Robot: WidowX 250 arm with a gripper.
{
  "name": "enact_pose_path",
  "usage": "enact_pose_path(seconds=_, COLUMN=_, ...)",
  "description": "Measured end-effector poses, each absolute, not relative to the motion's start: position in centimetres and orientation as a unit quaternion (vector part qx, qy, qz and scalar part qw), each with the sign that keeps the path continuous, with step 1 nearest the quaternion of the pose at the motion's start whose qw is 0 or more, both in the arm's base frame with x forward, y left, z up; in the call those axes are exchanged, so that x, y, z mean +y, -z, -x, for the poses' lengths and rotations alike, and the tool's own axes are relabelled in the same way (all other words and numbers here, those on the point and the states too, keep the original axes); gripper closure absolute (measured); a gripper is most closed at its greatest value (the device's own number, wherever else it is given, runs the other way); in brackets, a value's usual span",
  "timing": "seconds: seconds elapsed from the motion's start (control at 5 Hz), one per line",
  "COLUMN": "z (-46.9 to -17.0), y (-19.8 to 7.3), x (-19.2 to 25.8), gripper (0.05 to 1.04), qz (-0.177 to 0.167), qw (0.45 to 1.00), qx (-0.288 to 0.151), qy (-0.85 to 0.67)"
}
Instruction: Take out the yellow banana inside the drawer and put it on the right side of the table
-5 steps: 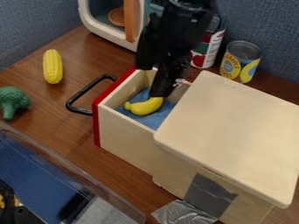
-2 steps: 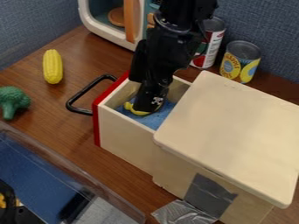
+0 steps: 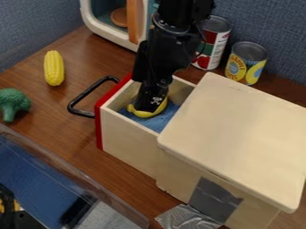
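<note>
The open wooden drawer (image 3: 128,136) has a red front (image 3: 99,129) and holds the yellow banana (image 3: 143,115), smooth and curved, upon blue lining (image 3: 167,117). The black pincer (image 3: 149,103) is at this banana; whether it is apart or clamped, I cannot tell. Since the first frame, it has come lower, over the banana's middle.

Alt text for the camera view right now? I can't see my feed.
The black gripper is down inside the open wooden drawer, at the yellow banana, partly hiding it against the blue lining. On the table, yellow corn and green broccoli are at picture left; a red-labelled can and yellow-labelled can stand behind.
</note>
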State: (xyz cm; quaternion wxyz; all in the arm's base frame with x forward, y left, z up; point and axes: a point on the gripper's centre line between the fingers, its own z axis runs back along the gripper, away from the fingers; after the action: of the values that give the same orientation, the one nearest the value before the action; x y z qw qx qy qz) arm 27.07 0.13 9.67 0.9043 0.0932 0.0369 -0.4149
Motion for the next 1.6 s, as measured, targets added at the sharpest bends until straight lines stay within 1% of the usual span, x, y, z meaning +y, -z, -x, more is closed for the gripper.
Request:
enact_pose_path(seconds=0.2, z=-27.6, y=-9.0, x=0.8, gripper=0.082, qz=-0.082, qw=0.905, qx=0.038, qy=0.415)
enact_pose_path(seconds=0.4, z=-28.2, y=-8.9, x=0.9, gripper=0.082, qz=-0.078, qw=0.903, qx=0.03, qy=0.421)
enact_pose_path(seconds=0.8, z=-28.9, y=-8.6, x=0.9, gripper=0.081, qz=-0.074, qw=0.901, qx=0.028, qy=0.427)
enact_pose_path(seconds=1.0, z=-28.4, y=-8.5, x=1.0, gripper=0.083, qz=-0.071, qw=0.895, qx=0.022, qy=0.439)
enact_pose_path(seconds=1.2, z=-27.3, y=-7.7, x=0.7, gripper=0.084, qz=-0.072, qw=0.89, qx=0.022, qy=0.45)
enact_pose_path(seconds=1.4, z=-26.4, y=-6.9, x=-0.1, gripper=0.085, qz=-0.07, qw=0.878, qx=0.03, qy=0.472)
enact_pose_path(seconds=1.6, z=-26.0, y=-6.8, x=-0.8, gripper=0.085, qz=-0.077, qw=0.87, qx=0.02, qy=0.487)
